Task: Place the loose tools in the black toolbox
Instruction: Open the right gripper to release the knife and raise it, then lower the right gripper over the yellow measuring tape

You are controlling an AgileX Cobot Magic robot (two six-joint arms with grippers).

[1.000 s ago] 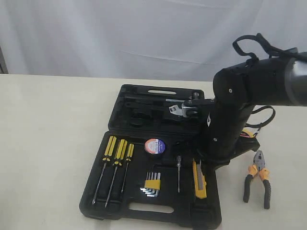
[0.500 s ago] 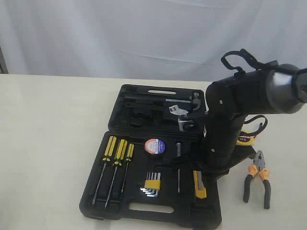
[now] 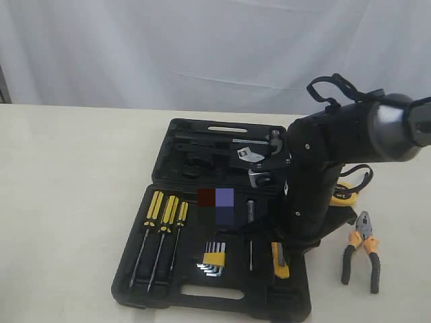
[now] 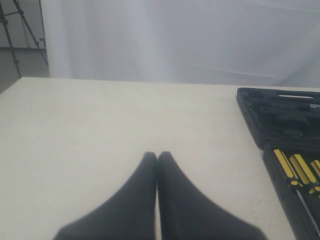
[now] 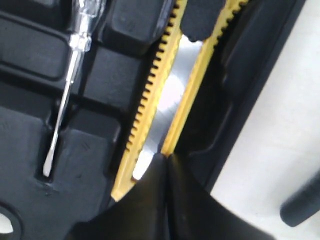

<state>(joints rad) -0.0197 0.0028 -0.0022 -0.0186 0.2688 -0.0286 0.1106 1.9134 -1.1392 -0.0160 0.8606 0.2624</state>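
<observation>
Leaning further over the black toolbox point(image 3: 202, 296) than a second ago, the right arm point(image 3: 323, 168) hides more of the yellow utility knife point(image 5: 167, 95), which lies in its recess with the pressed-together right fingers point(image 5: 145, 200) at its end. A skewed push could pop it out. The left fingers point(image 4: 140, 200), also pressed together, hang over the tabletop point(image 4: 75, 125).

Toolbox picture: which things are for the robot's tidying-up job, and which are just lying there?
For the job:
- toolbox
- knife, already in the box
- tape measure, on the table
- pliers, on the table
- right pincer

Just lying there:
- screwdrivers
- hex keys
</observation>
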